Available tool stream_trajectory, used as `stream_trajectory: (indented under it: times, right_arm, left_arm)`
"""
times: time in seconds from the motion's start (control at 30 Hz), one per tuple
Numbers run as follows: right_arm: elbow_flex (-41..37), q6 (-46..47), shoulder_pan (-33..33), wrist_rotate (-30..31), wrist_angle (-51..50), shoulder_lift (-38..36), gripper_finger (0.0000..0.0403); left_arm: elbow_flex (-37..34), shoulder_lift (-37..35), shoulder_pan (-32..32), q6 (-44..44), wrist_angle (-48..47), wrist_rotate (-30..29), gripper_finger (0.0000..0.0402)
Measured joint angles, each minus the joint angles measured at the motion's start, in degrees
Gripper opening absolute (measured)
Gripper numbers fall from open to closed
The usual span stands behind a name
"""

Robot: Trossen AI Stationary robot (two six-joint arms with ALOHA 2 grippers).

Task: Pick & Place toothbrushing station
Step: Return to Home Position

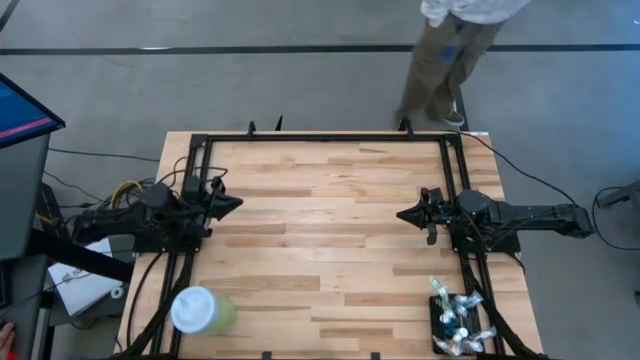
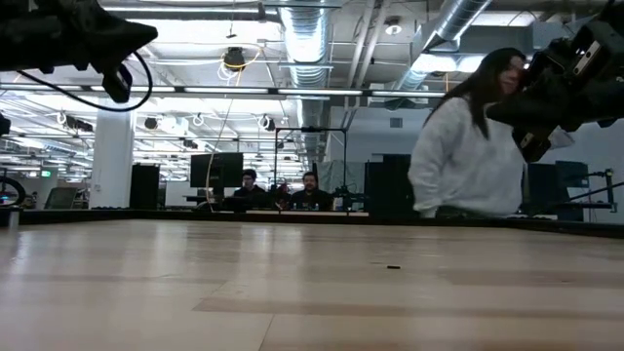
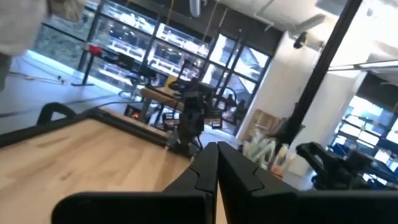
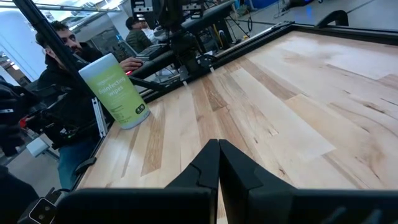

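Hands are being held pressed together, left hand (image 1: 232,204) and right hand (image 1: 403,214) facing across the desk (image 1: 330,260). Homing is seemingly being completed; the loaded toothbrush holder (image 1: 452,322) is sitting at the near right corner; only settling is being required.

Materials and finishes at the work table
The table (image 1: 330,260) is pale planked wood, smooth with a soft sheen; its frame (image 1: 330,137) looks like matt black metal. The left gripper (image 1: 238,204) and right gripper (image 1: 400,214) are matt black — plastic-looking — and the green canister (image 4: 115,93) carries a glossy label.
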Motion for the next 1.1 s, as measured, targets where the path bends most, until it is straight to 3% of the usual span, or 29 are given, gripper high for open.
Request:
stream_trajectory:
  times: [0.33, 0.5, 1.1]
  right_arm:
    - [0.0, 0.0, 0.0, 0.0, 0.0, 0.0, 0.0000]
    - [0.0, 0.0, 0.0, 0.0, 0.0, 0.0, 0.0000]
    - [0.0, 0.0, 0.0, 0.0, 0.0, 0.0, 0.0000]
  left_arm:
    - [-5.2, 0.0, -7.9, 2.2, 5.9, -0.5, 0.0001]
    - [-5.4, 0.0, -12.2, 5.7, 5.7, -4.2, 0.0001]
    - [-5.3, 0.0, -12.9, 6.6, -3.4, -6.2, 0.0001]
